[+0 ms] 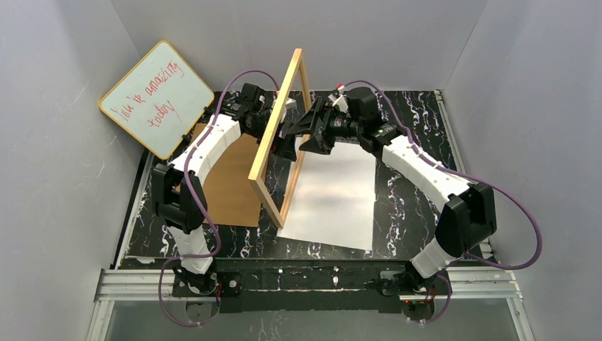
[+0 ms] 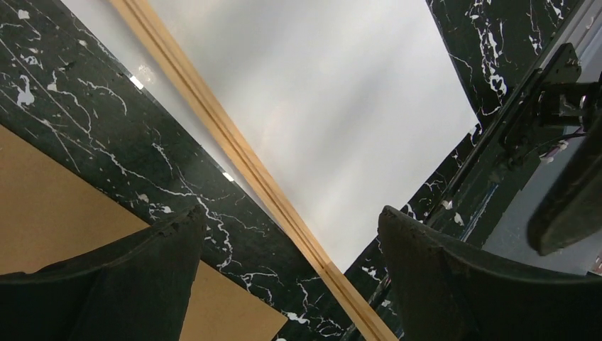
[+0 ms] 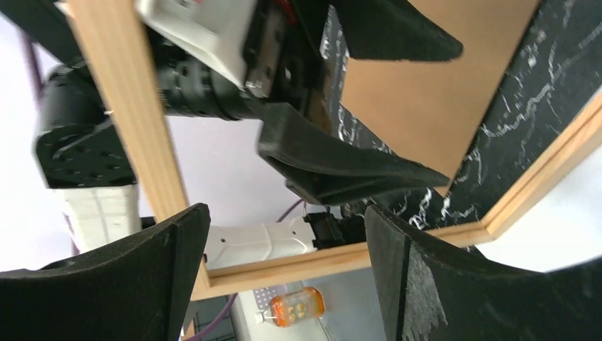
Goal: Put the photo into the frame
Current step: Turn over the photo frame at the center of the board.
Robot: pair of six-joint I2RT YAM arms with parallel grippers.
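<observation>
— The desk (image 1: 412,213) looks crowded. What's the biggest thing on it?
— The frame (image 1: 268,138). It's up on one long edge and tilted, right between the two sets of jaws. The left jaws sit behind the pane, spread wide. The right jaws face it from the other side, also spread wide, pinching nothing. I can't tell whether it leans on the left jaws or balances alone
— Risky?
— I'd say so. It's thin light wood around a clear pane, so stiff and light, but I'd guess breakable and slick on the glazing. I'd take it by a wooden rail, never the pane
— And the photo (image 1: 334,199)?
— Flat, white side up, below the right jaws, with the frame's lower rail standing along its edge. Probably limp and easy to crease, so lift it from an edge or corner
— Anything in the way?
— The brown backing board (image 1: 234,185) lies flat below the left jaws, across the frame from the photo. The whiteboard (image 1: 156,98) leans well beyond the left jaws, likely harmless
</observation>
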